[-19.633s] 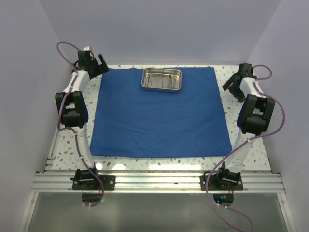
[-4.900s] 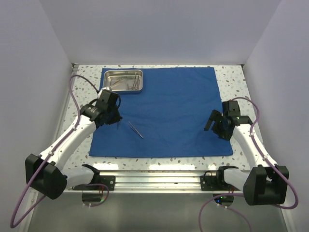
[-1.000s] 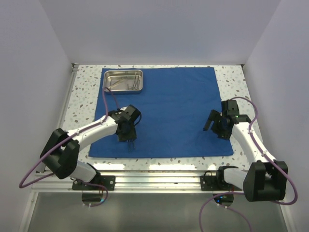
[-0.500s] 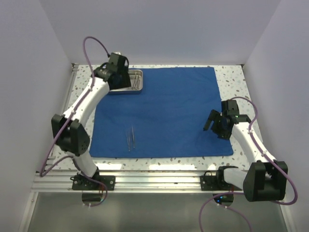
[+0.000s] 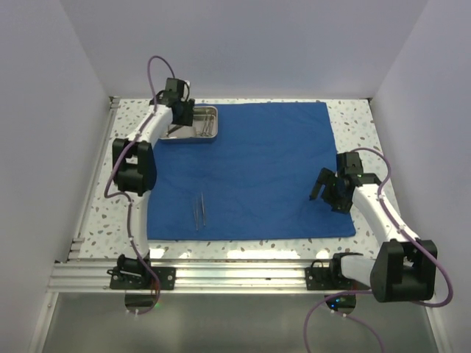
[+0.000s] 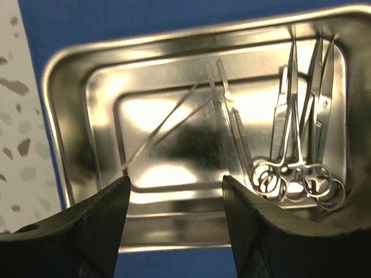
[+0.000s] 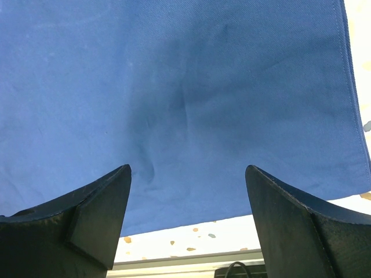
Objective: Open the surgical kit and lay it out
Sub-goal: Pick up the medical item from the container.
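Note:
The royal-blue cloth point(image 5: 250, 169) lies spread flat on the table. The steel tray point(image 5: 193, 123) sits on its far left corner. In the left wrist view the tray point(image 6: 75, 116) holds thin tweezers point(image 6: 165, 124) and several scissors point(image 6: 301, 145). Two pairs of tweezers point(image 5: 199, 209) lie on the cloth near the front left. My left gripper point(image 5: 176, 110) is open and empty above the tray's left end point(image 6: 177, 191). My right gripper point(image 5: 329, 193) is open and empty over the cloth's front right part point(image 7: 185, 174).
The speckled white tabletop point(image 5: 360, 118) shows around the cloth. A metal rail point(image 5: 243, 278) runs along the near edge. Plain walls stand on the left, back and right.
My left arm left the tweezers on the front left of the cloth and swung back to the tray at the far left. The right arm has moved from the far right to over the cloth's front right part.

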Robot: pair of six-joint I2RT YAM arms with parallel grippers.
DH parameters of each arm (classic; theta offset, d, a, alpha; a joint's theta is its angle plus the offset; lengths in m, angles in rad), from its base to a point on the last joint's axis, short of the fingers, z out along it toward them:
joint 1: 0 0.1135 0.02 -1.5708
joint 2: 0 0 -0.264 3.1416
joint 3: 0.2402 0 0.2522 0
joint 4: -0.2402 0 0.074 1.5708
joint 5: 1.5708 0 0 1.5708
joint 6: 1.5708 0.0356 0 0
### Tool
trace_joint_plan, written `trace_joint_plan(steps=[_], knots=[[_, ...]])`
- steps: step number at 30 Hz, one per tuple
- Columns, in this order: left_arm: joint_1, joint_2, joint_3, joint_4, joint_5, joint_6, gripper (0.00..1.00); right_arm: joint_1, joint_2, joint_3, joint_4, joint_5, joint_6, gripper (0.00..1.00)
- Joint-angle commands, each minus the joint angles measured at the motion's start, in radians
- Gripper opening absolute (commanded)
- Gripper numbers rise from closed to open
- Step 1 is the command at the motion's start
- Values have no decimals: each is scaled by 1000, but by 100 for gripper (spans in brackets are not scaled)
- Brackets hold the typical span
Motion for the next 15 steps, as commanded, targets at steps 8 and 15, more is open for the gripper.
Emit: trace_joint_plan(steps=[8,15], knots=[[105,94,164,274,198,134,71,1,57,15,-9,50,-2,84],[143,139,156,263,338,117,65,1,100,36,-15,80,16,83]])
